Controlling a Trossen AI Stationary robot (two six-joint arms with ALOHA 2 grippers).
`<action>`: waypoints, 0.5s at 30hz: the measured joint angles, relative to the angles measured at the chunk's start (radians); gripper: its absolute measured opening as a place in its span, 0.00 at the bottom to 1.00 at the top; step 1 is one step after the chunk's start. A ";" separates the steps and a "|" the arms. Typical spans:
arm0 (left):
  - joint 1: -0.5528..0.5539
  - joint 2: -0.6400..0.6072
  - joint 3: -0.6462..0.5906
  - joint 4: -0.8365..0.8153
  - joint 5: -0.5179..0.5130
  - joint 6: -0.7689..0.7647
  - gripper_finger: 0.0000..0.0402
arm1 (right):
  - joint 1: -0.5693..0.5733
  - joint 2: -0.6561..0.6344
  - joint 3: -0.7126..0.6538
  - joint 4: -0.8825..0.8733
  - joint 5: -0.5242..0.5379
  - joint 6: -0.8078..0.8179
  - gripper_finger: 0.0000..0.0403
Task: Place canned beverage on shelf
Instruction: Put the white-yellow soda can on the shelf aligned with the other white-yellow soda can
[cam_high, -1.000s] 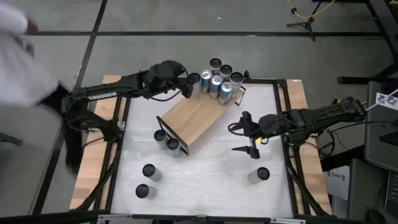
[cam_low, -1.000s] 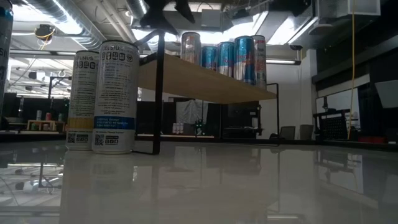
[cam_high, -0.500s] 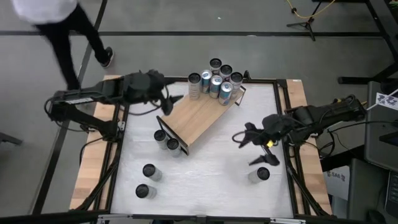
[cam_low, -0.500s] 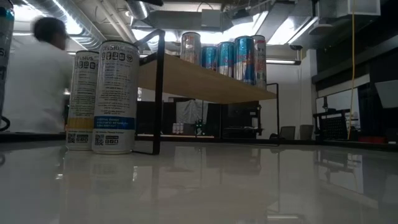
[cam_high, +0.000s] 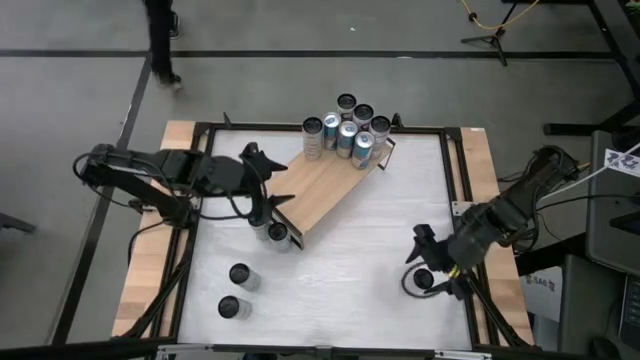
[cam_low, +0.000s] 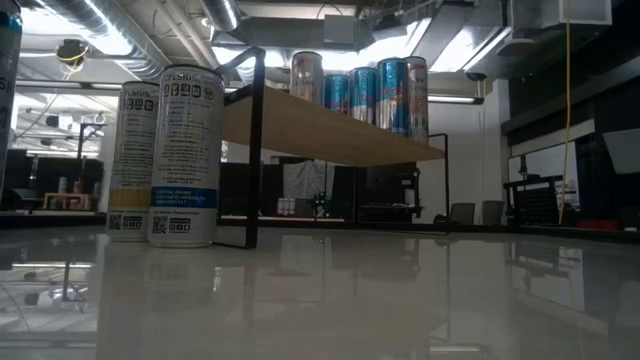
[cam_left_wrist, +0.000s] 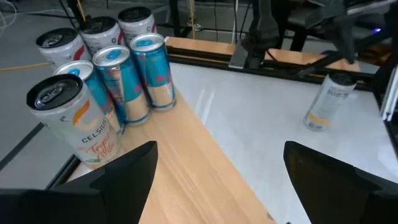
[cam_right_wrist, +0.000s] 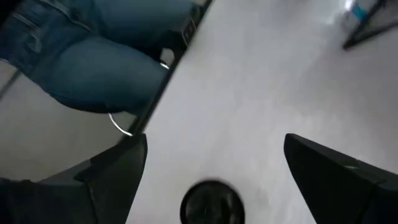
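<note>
The shelf (cam_high: 325, 185), a light wooden board on black frame ends, lies slantwise on the white table (cam_high: 350, 260). Several cans (cam_high: 345, 130) stand upright on its far end (cam_left_wrist: 118, 81). My left gripper (cam_high: 280, 183) hovers open above the shelf's near-left end, its fingers (cam_left_wrist: 221, 149) pointing along the board toward those cans. My right gripper (cam_high: 432, 265) is open above a lone upright can (cam_high: 421, 281) at the near right. That can's dark top (cam_right_wrist: 212, 202) shows between and below the fingers, untouched.
Two cans (cam_high: 268, 226) stand on the table against the shelf's near end, large in the low view (cam_low: 168, 155). Two more (cam_high: 234, 290) stand near the front left. A person's legs in blue jeans (cam_right_wrist: 93, 56) show beyond the table's near edge.
My left gripper has drawn back from the cans on the shelf's far end, going toward the table's near-left along the board, and has turned. My right gripper has gone toward the near right edge, over the lone can. A person behind the table's far left has walked away.
</note>
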 joint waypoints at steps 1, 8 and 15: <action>-0.009 0.002 0.000 0.002 -0.011 -0.002 0.85 | 0.024 0.000 0.000 -0.019 0.028 0.023 0.93; -0.054 0.010 0.000 0.005 -0.036 -0.003 0.85 | 0.166 0.000 0.000 -0.063 0.177 0.100 0.93; -0.069 0.028 0.000 0.001 -0.042 -0.005 0.85 | 0.245 0.037 0.000 -0.111 0.239 0.207 0.93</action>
